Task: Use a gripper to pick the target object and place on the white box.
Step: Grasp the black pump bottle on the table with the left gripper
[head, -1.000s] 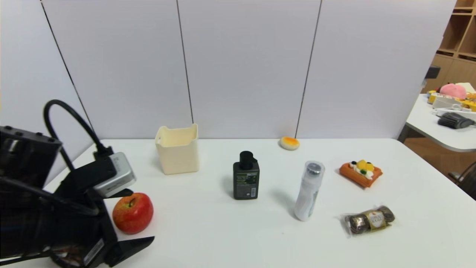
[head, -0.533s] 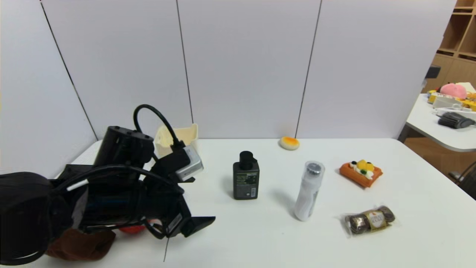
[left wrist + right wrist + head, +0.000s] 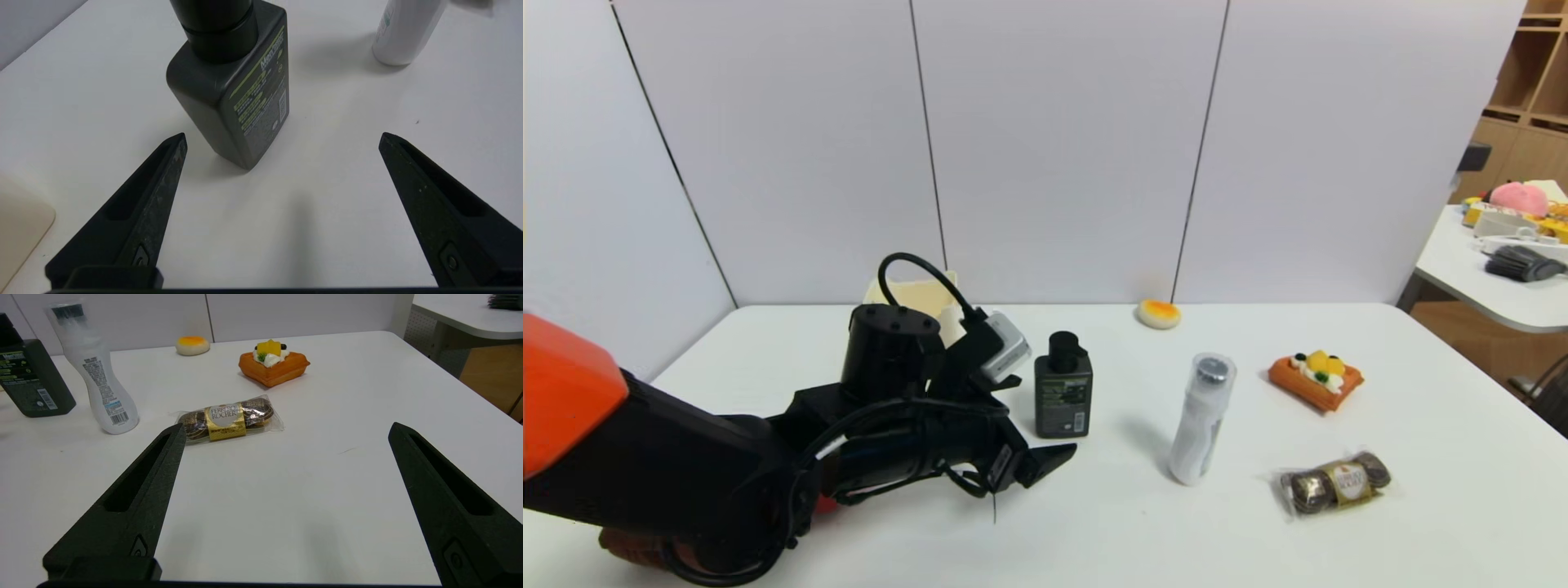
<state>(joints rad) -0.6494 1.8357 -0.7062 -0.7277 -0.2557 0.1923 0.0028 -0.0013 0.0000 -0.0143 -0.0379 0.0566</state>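
Reaching: left tool [image 3: 282, 136] spread wide and empty, just short of the target object [image 3: 1063, 396], which stands upright mid-counter.
Right tool [image 3: 282, 430]: wide open, empty, near the counter's right side.
Left to do: grasp, lift, place on the white box [image 3: 915, 291] toward the back edge.
Writing: "FERRERO ROCHER" on the chocolate pack [image 3: 229, 415].

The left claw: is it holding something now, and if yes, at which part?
Nothing is held. The left claw is open, its fingers apart from the dark bottle, which stands on the table. The right claw is open too, empty.
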